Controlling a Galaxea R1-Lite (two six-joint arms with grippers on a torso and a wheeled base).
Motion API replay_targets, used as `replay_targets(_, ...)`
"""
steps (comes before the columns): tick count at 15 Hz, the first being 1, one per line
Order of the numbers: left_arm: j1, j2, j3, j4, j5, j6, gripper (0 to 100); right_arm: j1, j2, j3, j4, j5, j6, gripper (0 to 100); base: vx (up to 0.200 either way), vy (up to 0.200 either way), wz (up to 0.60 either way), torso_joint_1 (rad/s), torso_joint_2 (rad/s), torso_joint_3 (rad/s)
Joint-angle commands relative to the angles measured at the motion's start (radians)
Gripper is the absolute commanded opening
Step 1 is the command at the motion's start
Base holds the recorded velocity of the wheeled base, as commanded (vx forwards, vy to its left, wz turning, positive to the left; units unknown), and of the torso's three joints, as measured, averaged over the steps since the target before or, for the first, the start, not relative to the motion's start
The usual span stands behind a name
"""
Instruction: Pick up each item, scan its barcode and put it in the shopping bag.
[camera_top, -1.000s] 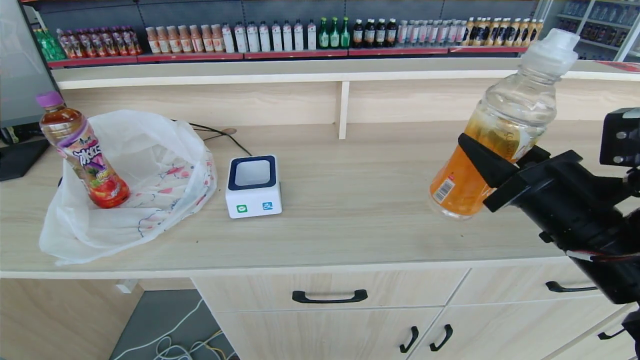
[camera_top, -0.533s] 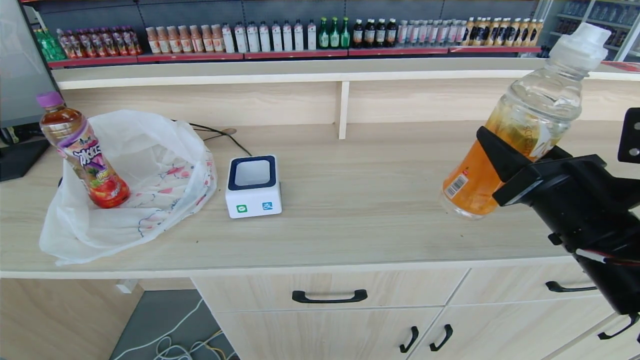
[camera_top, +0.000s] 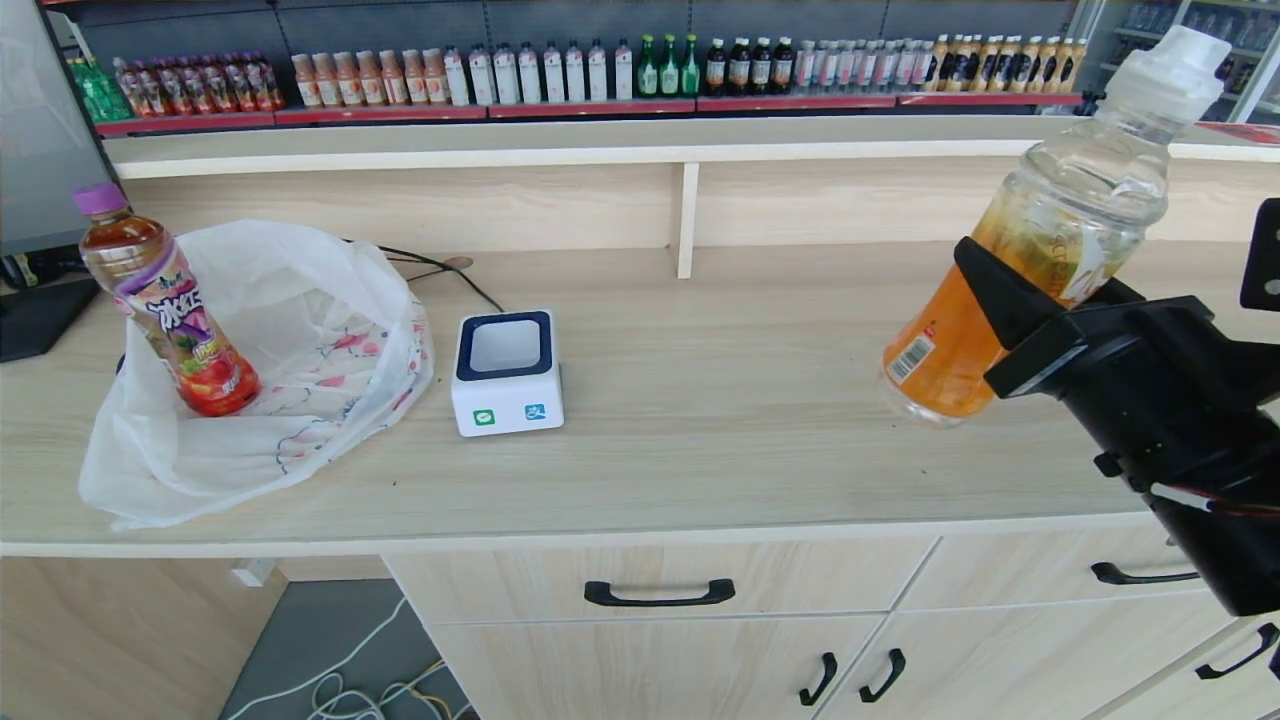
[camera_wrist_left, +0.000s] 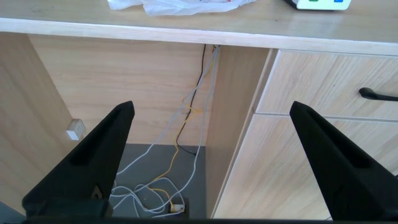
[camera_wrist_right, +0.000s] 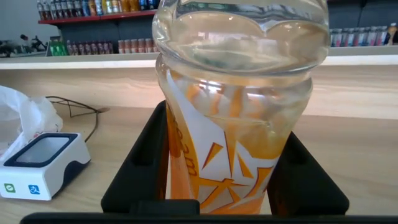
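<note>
The right gripper (camera_top: 1035, 285) was clamped around the waist of a tilted orange drink bottle (camera_top: 945, 345), its base well above the counter (camera_top: 720, 420). The scanner (camera_top: 506, 370) sat well off to that gripper's left, and the shopping bag (camera_top: 300, 330) lay beyond it. The half-full, smooth plastic bottle looked moderately heavy, slick and prone to sloshing. The mid-body hold seemed sound, since it leaves the low barcode uncovered. The left gripper (camera_wrist_left: 211, 155) hung open above the counter edge. Over the past second the bottle had drifted rightward, risen slightly and leaned further.
</note>
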Motion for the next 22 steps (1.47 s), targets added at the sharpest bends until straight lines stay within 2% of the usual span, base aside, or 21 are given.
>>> replay_targets(1, 0.0, 0.0, 0.0, -0.001, 0.001, 0.0, 100, 0.002, -0.002, 0.002, -0.001, 0.001, 0.0, 0, 0.0, 0.0, 0.0, 0.0, 0.0, 0.0)
replay_targets(4, 0.0, 0.0, 0.0, -0.001, 0.001, -0.001, 100, 0.005, -0.01, 0.005, -0.001, 0.001, 0.001, 0, 0.0, 0.0, 0.0, 0.0, 0.0, 0.0)
replay_targets(6, 0.0, 0.0, 0.0, -0.001, 0.001, -0.001, 100, 0.002, -0.008, 0.0, -0.001, 0.001, 0.001, 0, -0.2, 0.0, 0.0, 0.002, 0.01, 0.005)
replay_targets(13, 0.0, 0.0, 0.0, 0.0, -0.001, -0.001, 100, 0.0, -0.005, -0.009, -0.001, 0.001, -0.003, 0, 0.0, 0.0, 0.0, 0.0, 0.0, 0.0)
replay_targets(22, 0.0, 0.0, 0.0, 0.0, 0.001, -0.004, 100, -0.015, 0.01, -0.047, -0.001, 0.0, -0.023, 0, 0.0, 0.2, 0.0, 0.001, 0.0, 0.001)
